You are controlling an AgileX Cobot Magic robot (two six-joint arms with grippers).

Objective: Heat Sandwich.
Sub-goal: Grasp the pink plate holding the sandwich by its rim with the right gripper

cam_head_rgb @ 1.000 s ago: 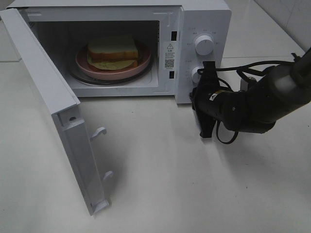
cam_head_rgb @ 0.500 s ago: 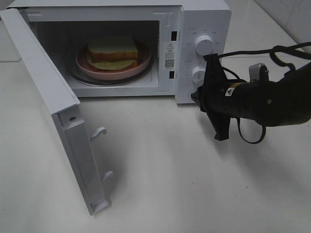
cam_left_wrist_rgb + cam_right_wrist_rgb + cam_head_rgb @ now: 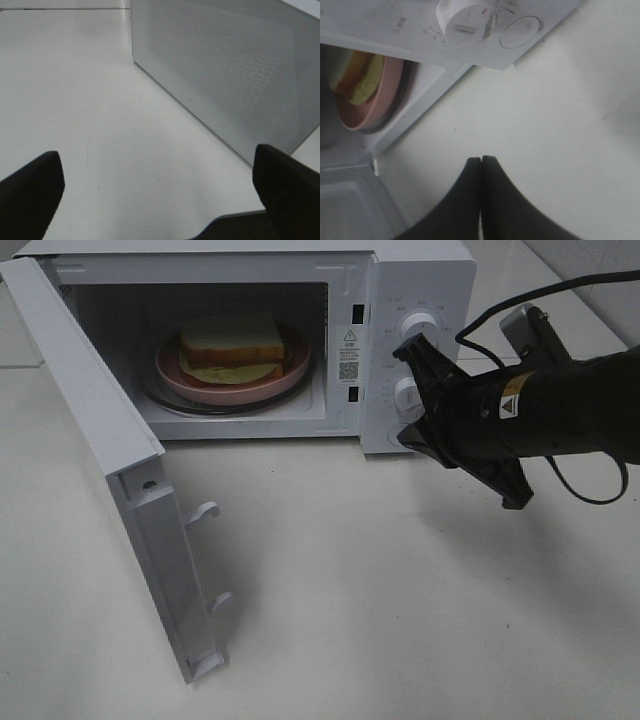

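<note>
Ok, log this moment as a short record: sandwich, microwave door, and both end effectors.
sandwich: on the pink plate, inside the microwave
door: swung wide open
right end effector: shut, holding nothing, in front of the dials
left end effector: open, empty, out of the high view, low over the table near a white mesh-patterned panel
heating: not started, going by the open door
</note>
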